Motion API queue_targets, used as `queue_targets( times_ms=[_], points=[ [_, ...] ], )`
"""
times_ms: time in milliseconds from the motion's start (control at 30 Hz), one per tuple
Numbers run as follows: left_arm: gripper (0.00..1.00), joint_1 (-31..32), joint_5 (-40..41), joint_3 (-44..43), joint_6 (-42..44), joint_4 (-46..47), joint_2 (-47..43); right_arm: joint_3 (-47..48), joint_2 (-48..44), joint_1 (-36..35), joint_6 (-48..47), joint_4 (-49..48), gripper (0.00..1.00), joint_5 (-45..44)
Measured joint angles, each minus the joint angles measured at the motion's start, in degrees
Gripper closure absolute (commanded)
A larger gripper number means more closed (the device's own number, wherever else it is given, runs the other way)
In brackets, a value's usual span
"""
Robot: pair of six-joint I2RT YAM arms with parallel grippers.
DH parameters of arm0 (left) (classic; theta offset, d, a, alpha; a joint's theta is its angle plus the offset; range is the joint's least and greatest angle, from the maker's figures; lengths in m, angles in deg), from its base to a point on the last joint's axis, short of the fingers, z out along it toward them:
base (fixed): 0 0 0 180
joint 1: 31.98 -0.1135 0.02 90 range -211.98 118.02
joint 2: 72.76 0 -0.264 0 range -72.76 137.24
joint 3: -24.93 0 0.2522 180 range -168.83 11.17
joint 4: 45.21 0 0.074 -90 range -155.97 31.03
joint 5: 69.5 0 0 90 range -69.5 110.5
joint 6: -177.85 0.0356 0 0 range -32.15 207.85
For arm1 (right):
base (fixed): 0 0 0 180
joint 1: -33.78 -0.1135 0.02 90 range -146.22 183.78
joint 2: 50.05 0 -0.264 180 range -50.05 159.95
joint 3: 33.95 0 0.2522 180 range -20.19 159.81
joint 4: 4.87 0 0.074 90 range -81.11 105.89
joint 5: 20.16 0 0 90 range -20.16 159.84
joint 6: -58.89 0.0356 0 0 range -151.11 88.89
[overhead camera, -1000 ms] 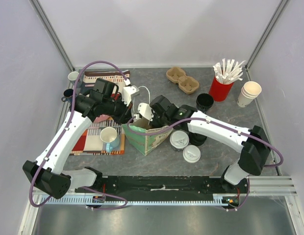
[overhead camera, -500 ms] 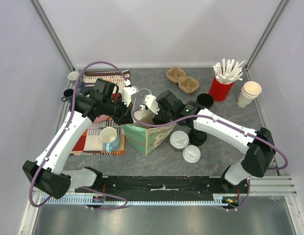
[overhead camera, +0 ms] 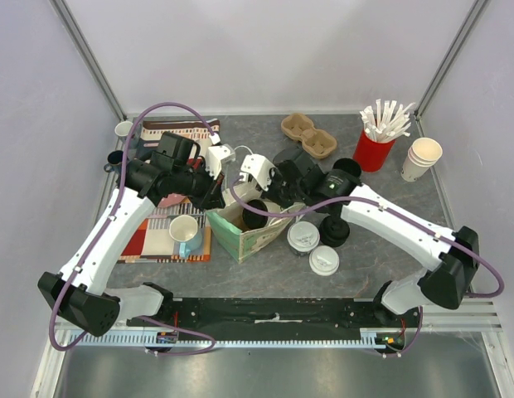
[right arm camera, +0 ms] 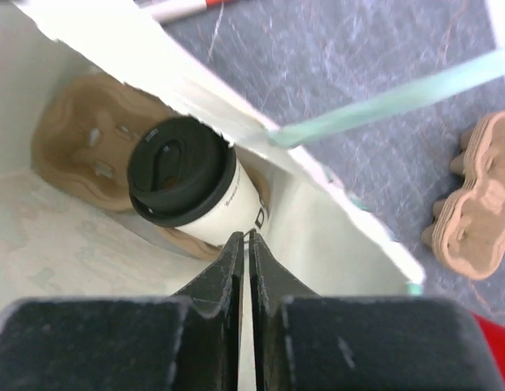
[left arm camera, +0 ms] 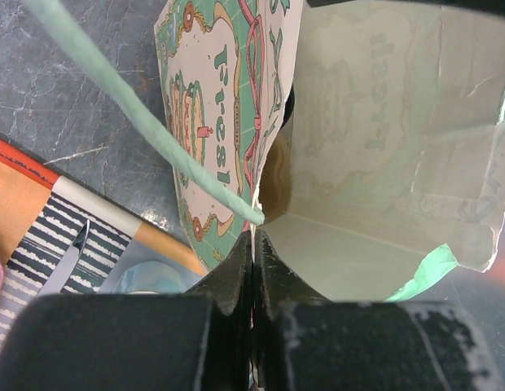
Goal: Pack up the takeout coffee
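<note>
**Item 1, left tool** [left arm camera: 254, 238]: clamped on the rim of the paper bag [overhead camera: 250, 238] at the bag's left side, holding the mouth apart. There is nothing else in it.

**Item 2, right tool** [right arm camera: 244, 236]: poised over the bag's mouth, pointing down into it. The jaws are drawn almost together, with only a hairline between them. It holds nothing that I can see.

**Item 3, paper bag:** upright near the middle of the bench [overhead camera: 265, 278], mouth open. A brown carrier tray [right arm camera: 69, 155] lies on its floor.

**Item 4, black-lidded cup** [right arm camera: 183, 183]: pale-walled, seated upright in one well of that tray. I reckon it packed.

**Item 5, white-lidded cups:** two of them.
- One [overhead camera: 304, 236] stands just beside the bag's right wall.
- The other [overhead camera: 324, 260] stands close by it, nearer the bench's near edge.
- Both are upright and both are outside the bag.

**Item 6, spare carrier** [overhead camera: 309, 138]: by the far edge of the bench, with nothing in it.

**Step in hand:** between loads, I judge. One cup is in and my right tool hangs empty above it. The task is partly done, with two cups waiting.

**Next move calls for:**
- Lift the right tool out without snagging the rim or the green handle [right arm camera: 383, 102].
- Open it wide and go to the cup nearest the bag.
- Grip the cup's wall below the lid, never the lid itself.
- Carry it upright and lower it into a free well.
- The left tool should not let go of the rim meanwhile.
</note>
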Motion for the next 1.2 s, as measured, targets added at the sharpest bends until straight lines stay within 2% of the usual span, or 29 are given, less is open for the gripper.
queue_targets(
  times_ms=[200, 300, 367, 400, 500, 633, 800, 1000, 1100, 1200],
  points=[
    [0.98, 0.0, -0.1, 0.0, 0.0, 0.0, 0.0, 2.4, -2.7, 0.0, 2.3, -2.3, 0.81, 5.0],
    [0.98, 0.1, -0.1, 0.0, 0.0, 0.0, 0.0, 3.5, -2.7, 0.0, 3.5, -3.0, 0.74, 6.8],
    [0.98, 0.3, 0.0, -0.1, 0.0, -0.1, 0.0, 4.9, -2.7, 0.0, 4.5, -3.0, 0.62, 7.9],
    [0.98, 0.4, 0.1, -0.1, 0.0, -0.1, 0.0, 5.9, -2.7, 0.0, 5.1, -2.9, 0.52, 8.5],
    [0.98, 0.4, 0.3, -0.1, 0.1, -0.2, 0.0, 9.2, -3.1, 0.4, 7.2, -3.2, 0.4, 11.0],
    [0.98, 0.4, 1.4, -0.1, 0.1, -0.1, 0.0, 10.6, -8.0, 2.8, 9.6, -3.4, 0.32, 14.9],
    [0.98, 0.4, 1.7, -0.1, 0.1, -0.1, 0.0, 13.6, -16.4, 5.5, 7.9, 1.4, 0.31, 16.5],
    [0.98, 0.4, 1.7, -1.1, 0.7, -0.2, 0.0, 15.5, -23.0, 5.4, -0.9, 17.4, 0.35, 17.5],
    [0.98, 0.4, 1.7, -1.3, 0.7, -0.2, 0.0, 11.7, -25.4, 5.2, -4.0, 22.4, 0.36, 17.9],
    [0.98, 0.4, 1.7, -1.3, 0.7, -0.3, 0.0, 3.0, -28.1, 4.1, -6.9, 26.2, 0.37, 19.1]
  ],
)
